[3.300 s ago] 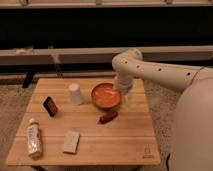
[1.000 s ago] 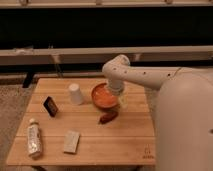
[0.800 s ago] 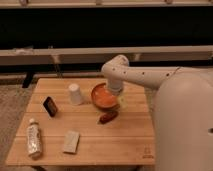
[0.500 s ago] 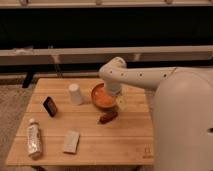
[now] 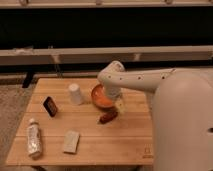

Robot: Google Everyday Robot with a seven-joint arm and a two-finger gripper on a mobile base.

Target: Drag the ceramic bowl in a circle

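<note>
The ceramic bowl [image 5: 101, 98], glossy orange and shallow, sits on the wooden table [image 5: 125, 142] just right of a small white cup [image 5: 75, 93]. My white arm reaches in from the right and bends down over the bowl's right side. The gripper [image 5: 118, 103] is at the bowl's right rim, open, with the wrist covering that part of the bowl. Whether it touches the rim is hidden by the wrist.
A reddish-brown item [image 5: 108, 117] lies just in front of the bowl. A dark phone-like object [image 5: 50, 106] leans at the left. A plastic bottle [image 5: 33, 139] and a pale flat packet [image 5: 71, 141] lie near the front left. A dark bench runs behind the table.
The arm has moved slightly left and lowered over the bowl. The bowl has stayed in place.
</note>
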